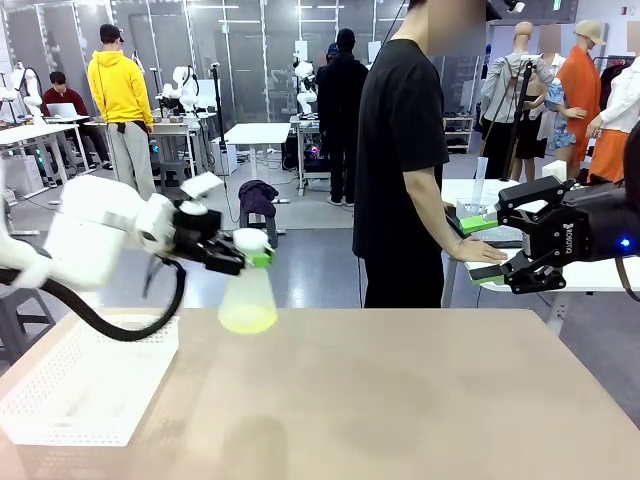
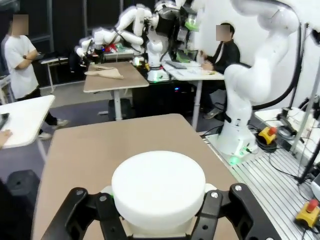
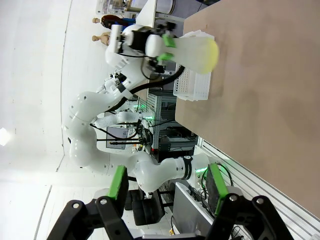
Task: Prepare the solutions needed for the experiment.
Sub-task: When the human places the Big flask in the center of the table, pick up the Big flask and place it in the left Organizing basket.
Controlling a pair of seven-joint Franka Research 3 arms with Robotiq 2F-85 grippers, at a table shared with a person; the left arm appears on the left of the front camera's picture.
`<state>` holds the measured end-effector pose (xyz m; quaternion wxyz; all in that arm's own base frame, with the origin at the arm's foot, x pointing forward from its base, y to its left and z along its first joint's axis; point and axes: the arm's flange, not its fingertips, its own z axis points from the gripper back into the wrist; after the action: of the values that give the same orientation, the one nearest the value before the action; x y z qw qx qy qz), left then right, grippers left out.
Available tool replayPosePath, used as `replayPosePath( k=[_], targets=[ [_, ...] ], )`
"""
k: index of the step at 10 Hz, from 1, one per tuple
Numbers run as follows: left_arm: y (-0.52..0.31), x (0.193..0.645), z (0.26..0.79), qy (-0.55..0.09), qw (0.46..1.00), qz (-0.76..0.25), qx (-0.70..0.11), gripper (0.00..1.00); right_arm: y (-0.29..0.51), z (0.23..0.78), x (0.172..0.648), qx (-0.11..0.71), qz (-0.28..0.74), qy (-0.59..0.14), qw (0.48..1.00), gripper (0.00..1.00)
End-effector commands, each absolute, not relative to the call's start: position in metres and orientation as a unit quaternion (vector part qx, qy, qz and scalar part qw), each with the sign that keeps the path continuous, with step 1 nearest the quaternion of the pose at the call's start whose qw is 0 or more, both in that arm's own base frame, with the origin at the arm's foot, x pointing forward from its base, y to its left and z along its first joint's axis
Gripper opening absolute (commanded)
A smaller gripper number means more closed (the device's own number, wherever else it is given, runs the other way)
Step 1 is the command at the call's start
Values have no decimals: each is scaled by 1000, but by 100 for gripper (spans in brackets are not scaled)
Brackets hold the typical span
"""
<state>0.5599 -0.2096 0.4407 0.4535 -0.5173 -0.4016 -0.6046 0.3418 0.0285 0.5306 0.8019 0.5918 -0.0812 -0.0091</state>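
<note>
We had the left gripper (image 1: 250,255) clamped on the neck of the flask (image 1: 248,295), left of centre in the frame, held up clear of the bench (image 1: 400,400); pale yellow solution (image 1: 248,318) sat in its bottom; right gripper (image 1: 490,250) hung open at the right edge; white perforated tray (image 1: 85,385) lower left.

We see the left gripper (image 2: 159,220) closed round the neck of the flask (image 2: 158,187), whose white round top sits between the black fingers (image 2: 82,210) | brown table (image 2: 80,150) beneath; white table (image 2: 25,120) at left | white arm base (image 2: 240,120) at right; seated person (image 2: 225,50) far off
</note>
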Motion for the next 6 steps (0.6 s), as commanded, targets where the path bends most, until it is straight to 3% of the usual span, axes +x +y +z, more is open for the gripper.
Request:
replayPosePath(
  k=[1,6],
  targets=[
    [-153,551,475,-425,459,-598,-501,11,29,532,342,599,-6,-86,796,79],
    [26,536,515,-539,512,-535,-401,11,29,532,342,599,-6,-86,796,79]
  ],
)
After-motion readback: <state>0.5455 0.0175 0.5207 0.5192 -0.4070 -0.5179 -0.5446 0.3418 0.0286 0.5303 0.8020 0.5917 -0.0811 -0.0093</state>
